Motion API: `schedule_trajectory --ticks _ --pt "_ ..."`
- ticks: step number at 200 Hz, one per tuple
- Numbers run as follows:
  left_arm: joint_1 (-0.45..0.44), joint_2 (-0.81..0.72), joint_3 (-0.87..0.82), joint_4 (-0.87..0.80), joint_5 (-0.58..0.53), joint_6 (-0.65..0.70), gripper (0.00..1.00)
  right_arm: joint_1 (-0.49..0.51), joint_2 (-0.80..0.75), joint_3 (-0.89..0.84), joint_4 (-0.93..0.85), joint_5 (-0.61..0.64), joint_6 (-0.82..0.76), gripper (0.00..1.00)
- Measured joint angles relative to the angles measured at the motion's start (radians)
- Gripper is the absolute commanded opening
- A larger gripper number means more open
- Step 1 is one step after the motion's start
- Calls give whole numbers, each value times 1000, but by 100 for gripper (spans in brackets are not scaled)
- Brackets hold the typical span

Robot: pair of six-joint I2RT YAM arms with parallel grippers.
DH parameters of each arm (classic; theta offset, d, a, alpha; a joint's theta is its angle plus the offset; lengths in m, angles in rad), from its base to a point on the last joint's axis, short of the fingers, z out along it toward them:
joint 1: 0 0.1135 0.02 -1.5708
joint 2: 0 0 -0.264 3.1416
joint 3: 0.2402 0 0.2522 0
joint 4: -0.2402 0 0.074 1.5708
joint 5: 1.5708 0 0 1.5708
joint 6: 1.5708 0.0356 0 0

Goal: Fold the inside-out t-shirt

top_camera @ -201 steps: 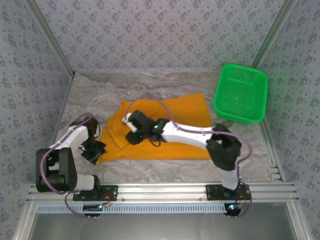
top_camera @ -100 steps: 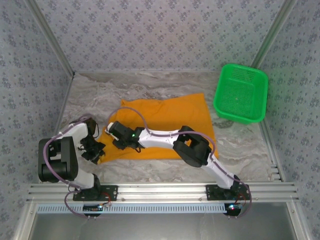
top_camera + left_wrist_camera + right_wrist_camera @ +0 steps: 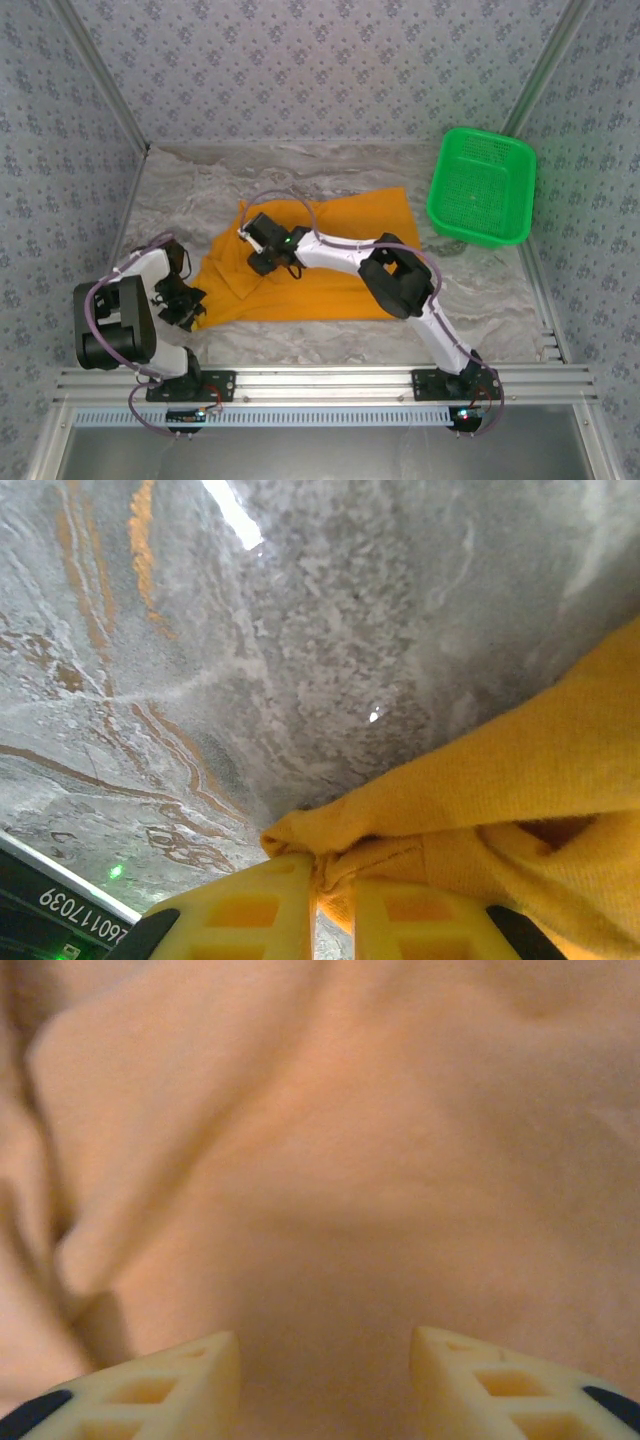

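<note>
One orange-yellow t-shirt (image 3: 350,225) lies on the table (image 3: 190,185), with one green mesh basket (image 3: 481,186) nearby. Of two grippers, the left gripper (image 3: 335,885) pinches the t-shirt's edge, and the right gripper (image 3: 325,1360) hangs over the cloth, jaws apart.

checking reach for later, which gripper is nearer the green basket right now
Right. The right gripper is open over the left part of the t-shirt, well left of the green basket. The left gripper is even farther, pinching the shirt's near-left corner.
</note>
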Motion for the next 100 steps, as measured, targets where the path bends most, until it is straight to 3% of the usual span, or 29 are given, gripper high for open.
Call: schedule_trajectory --ticks 23,55,80,100 --pt "0 0 0 0 0 1 16 58 -15 16 -3 -61 -21 58" --pt "0 0 0 0 0 4 16 172 2 65 -5 -59 -28 55" --pt "0 0 0 0 0 8 16 203 53 126 -37 26 -80 31" --pt "0 0 0 0 0 8 16 188 89 137 -67 109 -118 25"
